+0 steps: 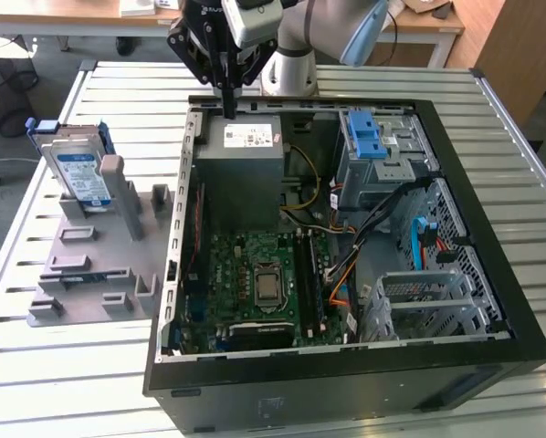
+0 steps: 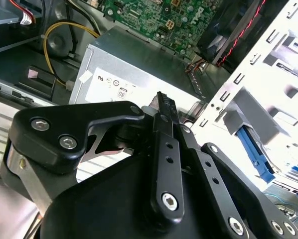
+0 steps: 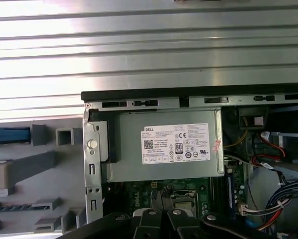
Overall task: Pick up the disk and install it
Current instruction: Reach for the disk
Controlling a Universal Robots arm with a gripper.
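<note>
Disk (image 1: 81, 173) and gripper (image 1: 229, 108) are well apart, so we go from the biggest thing down. The slatted metal table (image 1: 72, 383) carries everything and shows bare strips along its near edge and at the exterior view's left.

On it lies the open computer case (image 1: 346, 374). Its black rim frames the interior on all sides but the left and it takes up most of the exterior view's right. Inside, the grey power-supply box (image 1: 241, 173) sits against the far wall, with the green motherboard (image 1: 255, 274) on its near side. A silver drive cage (image 1: 428, 301) stands in the near corner at the exterior view's right.

Beside the case, at the exterior view's left, sits a grey holder (image 1: 90, 265) with no table showing between them. The disk stands upright on its edge at the holder's far end, label facing us, with open air above it.

The gripper hangs over the case's far rim, just above the far edge of the power-supply box (image 3: 164, 149). In both wrist views its fingers (image 2: 161, 107) are closed together with nothing between them.
</note>
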